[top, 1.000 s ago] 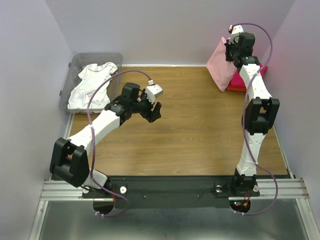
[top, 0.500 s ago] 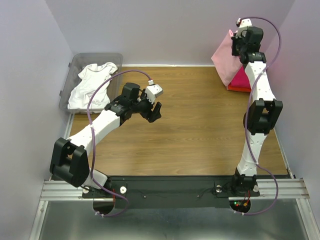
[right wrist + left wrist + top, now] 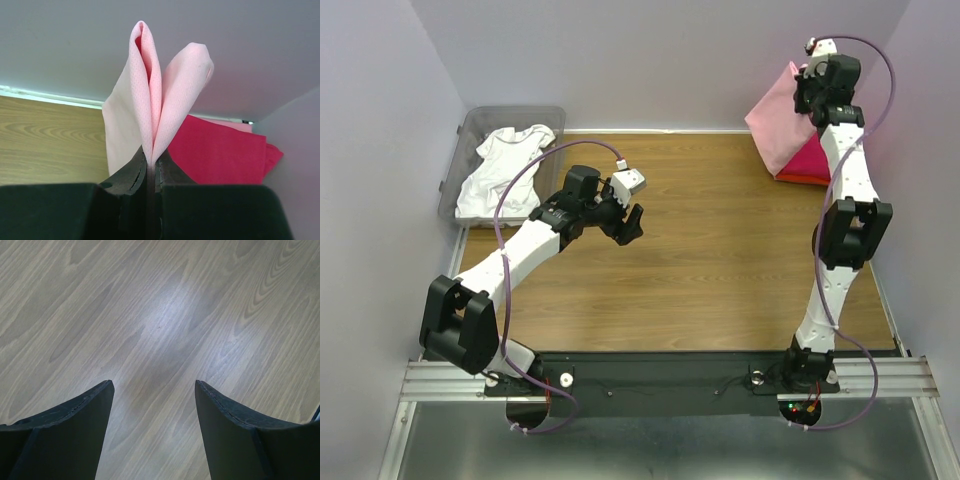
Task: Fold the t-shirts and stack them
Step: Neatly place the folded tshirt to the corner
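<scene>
Overhead, the right gripper (image 3: 150,158) is clamped shut on a fold of the light pink t-shirt (image 3: 152,95), holding it raised at the far right corner of the wooden table (image 3: 720,250). The cloth hangs doubled over, directly above a folded magenta t-shirt (image 3: 220,152) that tops a flat stack against the far wall. This looks like the stacking step. The next move would call for lowering the pink tee squarely onto the magenta one before the jaws let go, so that it lands flat and lined up. The left gripper (image 3: 154,386) hovers over bare wood left of centre, fingers spread and empty. One white t-shirt (image 3: 505,170) lies crumpled in the single clear grey bin (image 3: 470,125) at the far left, not yet folded. Counted: one pink, one white and one magenta tee. Lower layers of the stack show only thin edges, too little to count.
</scene>
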Tool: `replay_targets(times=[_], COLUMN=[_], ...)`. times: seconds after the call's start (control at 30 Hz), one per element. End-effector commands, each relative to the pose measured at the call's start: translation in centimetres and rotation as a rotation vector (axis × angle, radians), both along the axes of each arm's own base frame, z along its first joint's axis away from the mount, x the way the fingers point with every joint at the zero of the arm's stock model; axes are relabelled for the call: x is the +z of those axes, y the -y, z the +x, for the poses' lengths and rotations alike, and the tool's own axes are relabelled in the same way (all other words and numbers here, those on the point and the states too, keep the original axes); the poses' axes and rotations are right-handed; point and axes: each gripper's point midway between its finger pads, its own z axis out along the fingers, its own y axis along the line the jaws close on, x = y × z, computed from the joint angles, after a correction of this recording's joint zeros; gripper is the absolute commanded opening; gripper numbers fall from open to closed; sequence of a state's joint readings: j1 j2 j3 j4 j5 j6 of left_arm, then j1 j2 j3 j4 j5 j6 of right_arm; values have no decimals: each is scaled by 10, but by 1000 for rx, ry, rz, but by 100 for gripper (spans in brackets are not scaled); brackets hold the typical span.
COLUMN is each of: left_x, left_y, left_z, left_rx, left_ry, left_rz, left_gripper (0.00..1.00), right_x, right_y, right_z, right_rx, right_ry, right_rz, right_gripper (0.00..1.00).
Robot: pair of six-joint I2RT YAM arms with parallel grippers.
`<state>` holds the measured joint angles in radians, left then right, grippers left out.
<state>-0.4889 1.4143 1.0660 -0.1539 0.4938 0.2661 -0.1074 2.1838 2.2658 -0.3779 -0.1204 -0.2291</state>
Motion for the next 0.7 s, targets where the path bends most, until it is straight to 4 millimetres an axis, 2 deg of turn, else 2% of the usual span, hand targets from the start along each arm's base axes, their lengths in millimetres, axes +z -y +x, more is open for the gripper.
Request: replay_targets(times=[0.0,0.2,0.23,0.3,0.33,0.37,0.47,0.57,0.67], left_x=[14,12,11,11,9,8,5,3,1], left_y=[5,5,5,5,4,4,5,5,5], left_z=[0,1,1,1,1,1,0,1,0], left_rx=[-24,-23,-28,-26,-28,-28,-32,-35,-38], left_ry=[28,17,15,15,9,7,-4,-12,-20], left_rz=[-36,-29,-25,-22,-17,-15,-9,-6,2], left_gripper=[78,78,78,78,78,78,78,79,79], right_x=[59,36,24,20,5,2,-10,-37,-48], right_y=[28,68,76,94,102,112,125,137,149], right_z=[-8,2,7,9,14,14,17,21,22], right_rx=[-24,-64,-70,-83,-87,-95,-91,-99,-115], right_ry=[130,105,88,92,71,71,58,21,11], right_rz=[-31,-56,-57,-66,-67,-68,-79,-74,-80], right_gripper=[1,1,0,0,1,1,1,1,1])
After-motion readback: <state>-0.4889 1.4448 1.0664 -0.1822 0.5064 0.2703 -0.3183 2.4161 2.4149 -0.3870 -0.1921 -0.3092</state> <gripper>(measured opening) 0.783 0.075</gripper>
